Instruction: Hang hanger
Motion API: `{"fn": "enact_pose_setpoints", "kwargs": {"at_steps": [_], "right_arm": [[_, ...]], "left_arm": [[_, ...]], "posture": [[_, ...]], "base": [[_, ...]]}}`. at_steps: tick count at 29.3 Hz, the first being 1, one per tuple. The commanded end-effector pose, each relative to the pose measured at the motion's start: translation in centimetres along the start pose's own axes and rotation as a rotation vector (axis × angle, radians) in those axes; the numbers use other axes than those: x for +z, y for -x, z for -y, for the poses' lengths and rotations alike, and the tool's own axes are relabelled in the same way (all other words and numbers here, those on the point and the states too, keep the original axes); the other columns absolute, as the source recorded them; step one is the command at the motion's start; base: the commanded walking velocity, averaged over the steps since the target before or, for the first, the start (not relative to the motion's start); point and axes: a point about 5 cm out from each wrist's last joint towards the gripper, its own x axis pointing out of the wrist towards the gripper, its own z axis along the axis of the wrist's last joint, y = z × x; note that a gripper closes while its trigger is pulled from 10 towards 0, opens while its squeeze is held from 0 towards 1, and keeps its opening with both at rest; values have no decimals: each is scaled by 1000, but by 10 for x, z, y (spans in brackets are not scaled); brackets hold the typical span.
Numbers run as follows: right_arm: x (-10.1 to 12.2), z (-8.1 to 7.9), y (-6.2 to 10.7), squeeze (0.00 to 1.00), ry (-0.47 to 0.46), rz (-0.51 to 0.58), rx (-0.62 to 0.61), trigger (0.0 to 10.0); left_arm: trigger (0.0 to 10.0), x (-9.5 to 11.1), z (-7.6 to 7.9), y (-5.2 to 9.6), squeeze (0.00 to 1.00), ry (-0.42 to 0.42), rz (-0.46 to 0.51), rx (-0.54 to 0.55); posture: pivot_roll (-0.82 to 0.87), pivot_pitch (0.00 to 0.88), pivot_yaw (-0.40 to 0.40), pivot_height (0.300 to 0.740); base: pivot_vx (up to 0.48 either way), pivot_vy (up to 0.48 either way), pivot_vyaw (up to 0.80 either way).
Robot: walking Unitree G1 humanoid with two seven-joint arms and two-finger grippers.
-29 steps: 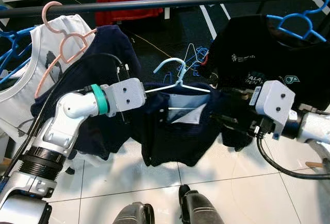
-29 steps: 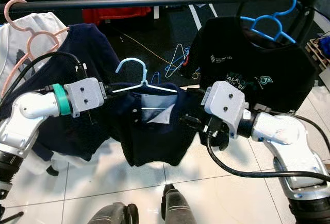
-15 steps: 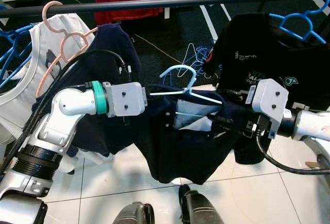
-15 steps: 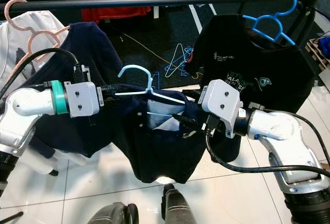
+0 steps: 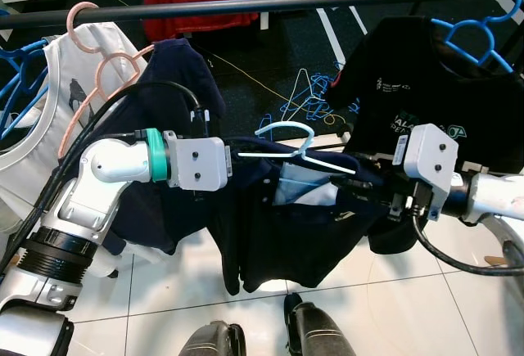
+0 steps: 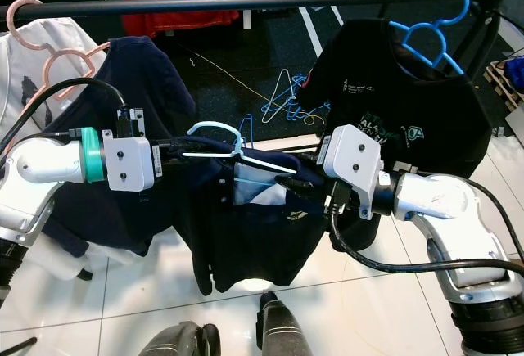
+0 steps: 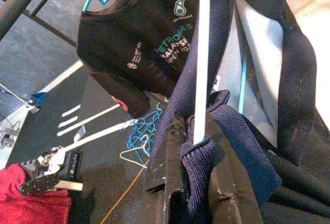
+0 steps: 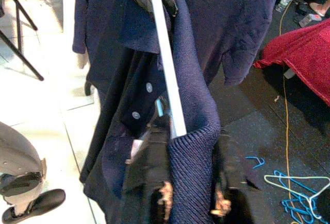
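A pale blue-white hanger [image 5: 304,155] carrying a navy polo shirt [image 5: 282,225] hangs between my two grippers, below the black rail [image 5: 262,2]. Its hook [image 5: 286,131] lies tipped almost flat, well under the rail. My left gripper [image 5: 239,152] is shut on the hanger's left shoulder end through the fabric; in the left wrist view the white bar [image 7: 200,59] runs out from the left gripper [image 7: 193,147]. My right gripper [image 5: 354,180] is shut on the right shoulder end, which sits lower, and shows as the right gripper [image 8: 178,134] around the fabric-covered bar.
On the rail hang a black T-shirt [image 5: 426,102] on a blue hanger [image 5: 483,33] at right, and a navy garment [image 5: 176,86] and a white shirt [image 5: 33,119] on a pink hanger [image 5: 98,69] at left. Loose blue hangers [image 5: 307,102] lie on the dark floor behind.
Both grippers have stayed about where they were. The hook has tipped from upright to nearly flat, and the right end has dropped.
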Motion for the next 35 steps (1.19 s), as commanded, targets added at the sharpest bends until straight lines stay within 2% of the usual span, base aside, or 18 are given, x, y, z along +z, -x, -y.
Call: {"fn": "enact_pose_setpoints", "kwargs": {"at_steps": [1,8,9,10,12,19,20,21,23,26,27,30,31,32,33,34,35], "right_arm": [[2,-4,-1,0,-6,13,26,0],[2,-6,-5,0,-6,21,39,0],[0,-7,-6,0,-9,24,39,0],[0,-7,-6,0,-9,24,39,0],[-2,-7,-7,0,-16,24,30,0],[-6,-8,-8,0,-35,21,-1,0],[-10,-7,-9,0,-51,17,-29,0],[-16,-6,-9,0,-72,13,-64,0],[-16,-6,-9,0,-72,13,-64,0],[-25,-3,-10,0,-113,10,-132,0],[-32,-1,-11,0,-143,7,-178,0],[-37,0,-12,0,-163,5,-207,0],[-42,-1,-13,0,-181,0,-223,0],[-42,-1,-13,0,-181,0,-223,0],[-48,-2,-15,0,-199,-8,-243,0],[-48,-2,-15,0,-199,-8,-243,0],[-53,-2,-16,0,-217,-11,-281,0]], "left_arm": [[10000,4,2,-3,0,-19,30,-24],[10000,2,3,-5,0,-4,23,-31],[10000,3,2,-5,1000,49,38,-35],[10000,3,2,-5,1000,49,38,-35],[10000,5,-2,-6,1000,107,61,-29],[10000,8,-6,-4,1000,149,80,-21],[10000,10,-6,0,0,190,89,-39],[10000,11,-3,5,0,226,89,-72],[10000,11,-3,5,0,226,89,-72],[10000,11,5,13,0,285,83,-135],[10000,9,8,18,0,326,72,-134],[10000,7,10,22,0,354,65,-128],[10000,4,8,25,0,392,59,-95],[10000,4,8,25,0,392,59,-95],[10000,0,5,28,0,448,57,-30],[10000,0,5,28,0,448,57,-30],[10000,-7,4,29,0,508,42,44]], "posture": [[-197,123,87,740],[-194,120,89,740],[-194,119,91,740],[-194,119,91,740],[-195,119,91,740],[-194,120,94,740],[-194,121,96,740],[-192,125,98,740],[-192,125,98,740],[-188,128,98,740],[-178,135,96,740],[-178,135,96,740],[-172,139,93,740],[-172,139,93,740],[-168,140,93,740],[-168,140,93,740],[-166,143,90,740]], "base": [[0,0,0],[0,0,0],[0,0,0],[0,0,0],[0,0,0],[0,0,0],[0,0,0],[0,0,0],[0,0,0],[0,0,0],[0,0,0],[0,0,0],[0,0,0],[0,0,0],[0,0,0],[0,0,0],[0,0,0]]}}
